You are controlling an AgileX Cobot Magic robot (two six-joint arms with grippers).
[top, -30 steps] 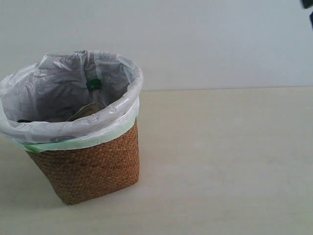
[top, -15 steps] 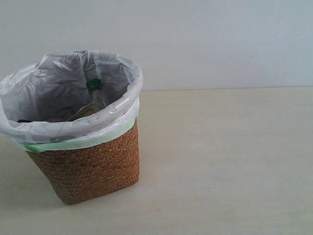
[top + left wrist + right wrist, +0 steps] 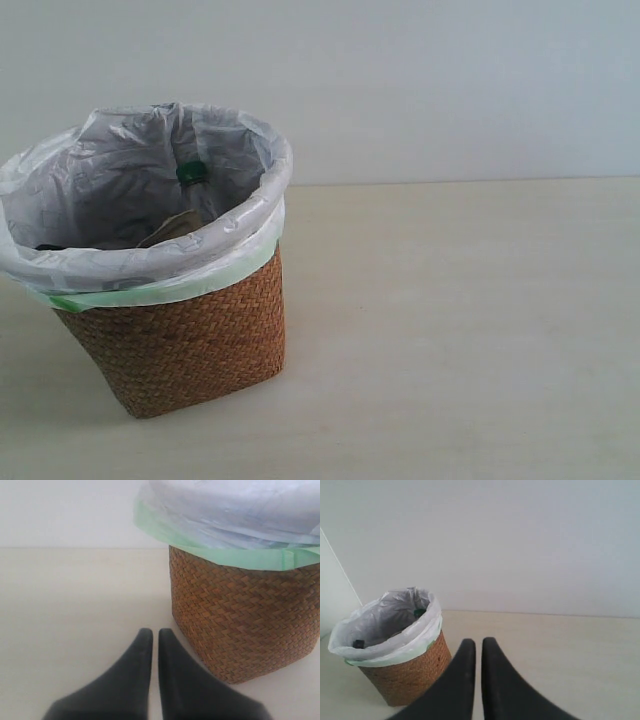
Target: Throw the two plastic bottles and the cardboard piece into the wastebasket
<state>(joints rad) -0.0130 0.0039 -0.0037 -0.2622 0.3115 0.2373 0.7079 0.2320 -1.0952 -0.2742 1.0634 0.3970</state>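
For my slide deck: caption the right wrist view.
Shut black end effector faces round brown wicker wastebasket holding green-capped plastic bottle.

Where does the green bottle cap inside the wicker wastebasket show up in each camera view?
Exterior view: the green cap of the clear plastic bottle stands inside the round brown woven wicker wastebasket, near the liner's far wall.
Left wrist view: not in it; only the wastebasket's outside shows.
Right wrist view: the cap is a small green spot inside the wastebasket.
Shared landmark: the plastic bag's green edge.
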